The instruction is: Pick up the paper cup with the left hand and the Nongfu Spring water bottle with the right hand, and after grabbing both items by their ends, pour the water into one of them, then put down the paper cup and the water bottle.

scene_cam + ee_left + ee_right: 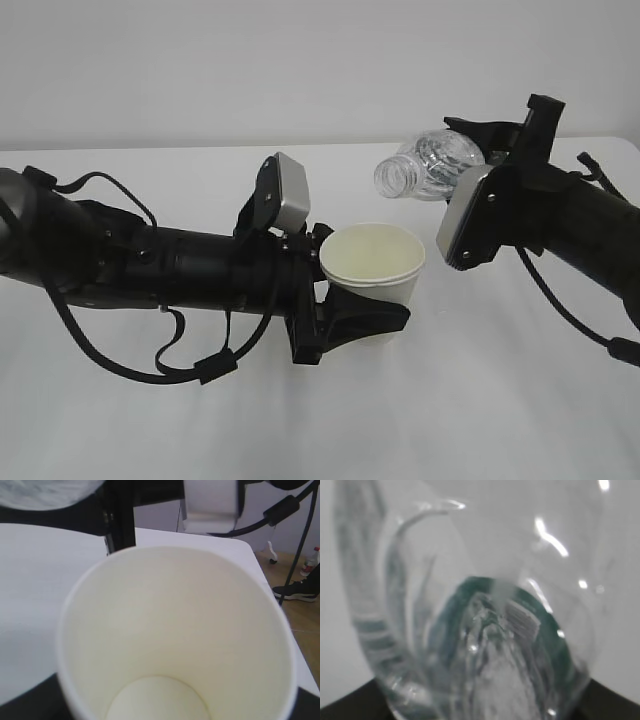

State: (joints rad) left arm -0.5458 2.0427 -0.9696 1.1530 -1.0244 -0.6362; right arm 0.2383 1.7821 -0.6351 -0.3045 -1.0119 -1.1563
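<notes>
The left claw (345, 300) is gripping the cup (373, 268) around its lower body, holding it upright and clear of the white counter (450, 400). The cup is sitting just right of centre in the exterior view, its rolled rim facing up. In the left wrist view the cup (170, 640) is filling most of the picture, its cream inner wall and round base showing; no water can be made out on the base. The right claw (490, 165) is holding the bottle (430, 166) by its rear portion, with the bottle tipped close to level and its open neck pointing toward nine o'clock. The bottle mouth is hanging at about one o'clock from the cup rim, near it but apart, and higher than it. No stream can be seen between mouth and cup. The grey box (287, 192) on the left arm is standing just beside the cup at ten o'clock; the grey ribbed box (465, 222) on the right arm is sitting at three o'clock from the cup. In the right wrist view the bottle (485, 630) is blurred and very close, its green label band (485, 610) showing through the clear plastic; whether water is remaining inside cannot be told.
</notes>
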